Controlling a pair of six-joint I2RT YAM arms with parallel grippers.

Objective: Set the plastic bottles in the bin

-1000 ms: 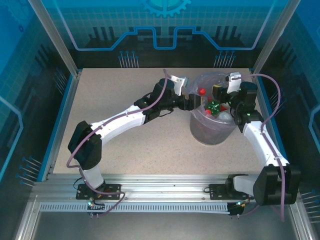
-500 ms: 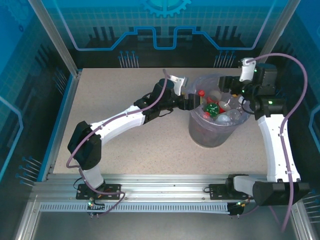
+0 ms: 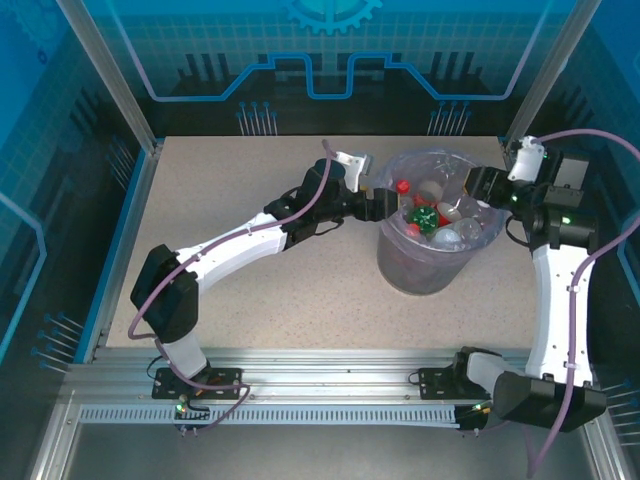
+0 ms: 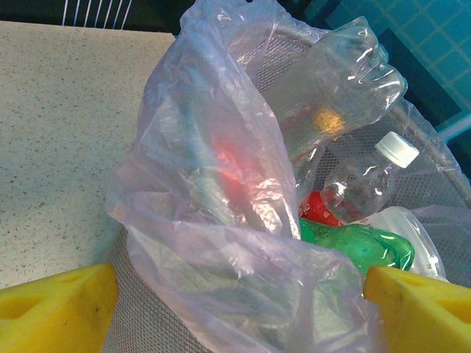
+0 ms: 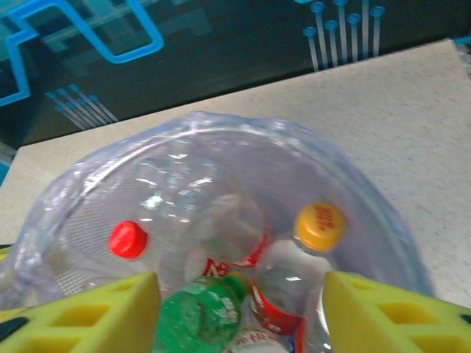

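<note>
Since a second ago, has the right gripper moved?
Yes. The right gripper has drawn back rightward, from above the bin's middle to its right rim.

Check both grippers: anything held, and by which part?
Nothing is held. The right gripper is open and empty at the right rim of the bin. The left gripper is open at the left rim, with the bag between its jaws but not visibly pinched.

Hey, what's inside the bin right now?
The bin holds piled plastic bottles: a green bottle, an orange-capped bottle, a red cap. Whatever lies lower is covered by them and the crinkled bag.
</note>
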